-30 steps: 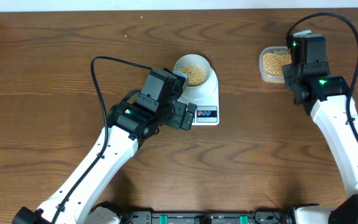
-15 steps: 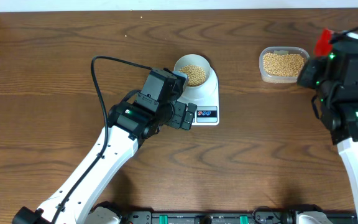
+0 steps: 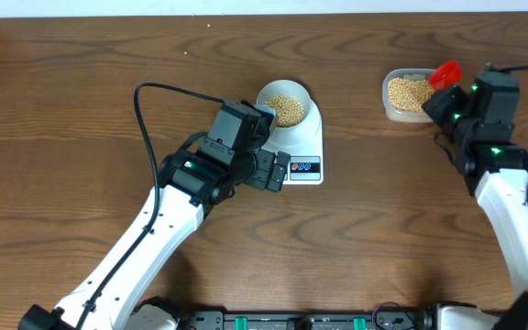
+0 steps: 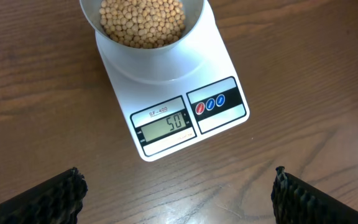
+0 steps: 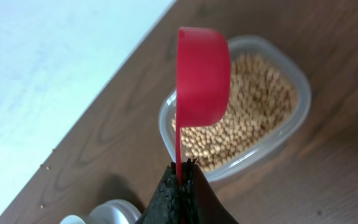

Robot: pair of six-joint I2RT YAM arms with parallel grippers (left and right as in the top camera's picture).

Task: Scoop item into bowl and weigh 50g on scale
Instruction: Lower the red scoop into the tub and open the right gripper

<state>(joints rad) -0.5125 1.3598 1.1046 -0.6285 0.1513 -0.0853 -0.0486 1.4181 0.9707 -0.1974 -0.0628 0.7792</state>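
On the table (image 3: 81, 92), the scale (image 3: 305, 147) sits near the middle. The bowl (image 3: 313, 115) stands on its 12 o'clock end with beans (image 3: 288, 110) heaped inside, and my left pincer (image 4: 179, 202) is just off the scale's 7 o'clock corner. The tub (image 3: 388, 101) lies well apart at the scale's 2 o'clock with more beans in it, and the scoop (image 3: 445, 73), its handle pinched in my right pincer (image 5: 182, 171), hangs over the tub's 2 o'clock corner.

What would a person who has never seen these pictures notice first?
The bright red scoop stands out, tipped on its side over the clear tub of beans at the far right. At the centre, a pale bowl of beans sits on the white scale, whose display reads 50.
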